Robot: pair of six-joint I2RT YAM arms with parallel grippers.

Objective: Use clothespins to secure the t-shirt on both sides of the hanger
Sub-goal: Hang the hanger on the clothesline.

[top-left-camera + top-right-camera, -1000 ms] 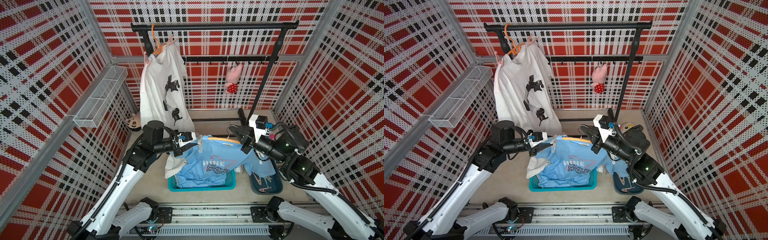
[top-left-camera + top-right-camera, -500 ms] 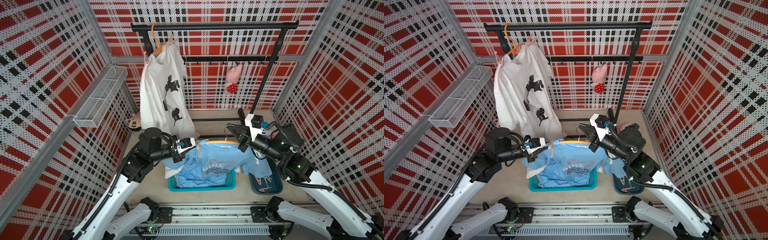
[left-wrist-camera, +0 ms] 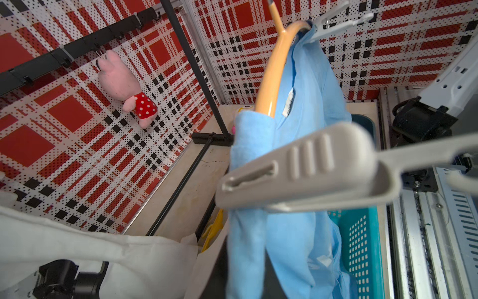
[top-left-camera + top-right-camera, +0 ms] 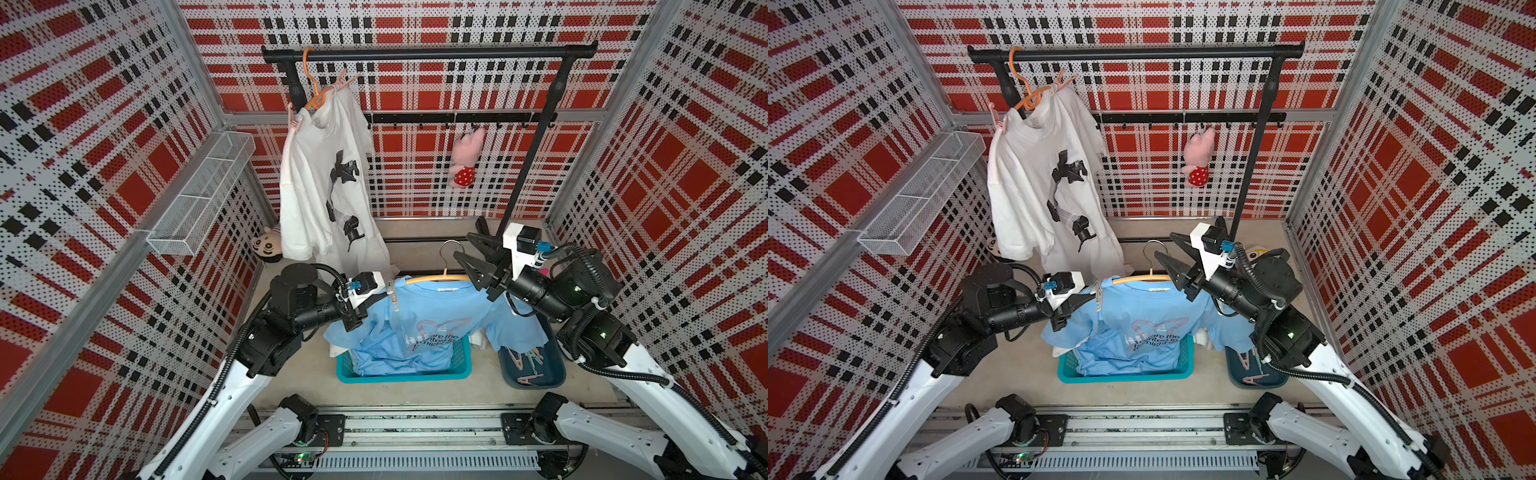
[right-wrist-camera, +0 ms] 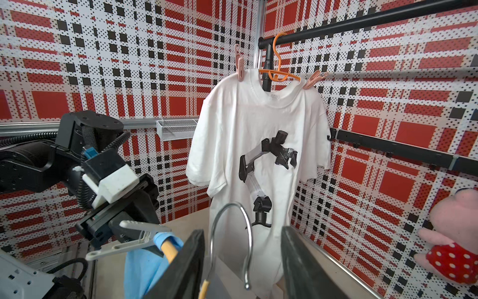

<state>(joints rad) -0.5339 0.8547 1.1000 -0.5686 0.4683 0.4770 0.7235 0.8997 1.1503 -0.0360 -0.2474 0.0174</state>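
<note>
We see the left claw [image 5: 123,227] clamped on the light-blue t-shirt beside a pale grey plastic clothespin [image 3: 302,168], which bites it at one end of the yellow-orange hanger [image 4: 436,278]. The right claw [image 4: 462,246] gapes around its wire hook [image 5: 232,207].

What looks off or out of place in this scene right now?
The blue t-shirt on the yellow hanger isn't hung up: its hook sits loose between the right gripper's open jaws, so apparently only the left gripper, shut on the cloth beside a grey clothespin at the shoulder, holds it up. Its hem sags into the teal basket.
</note>
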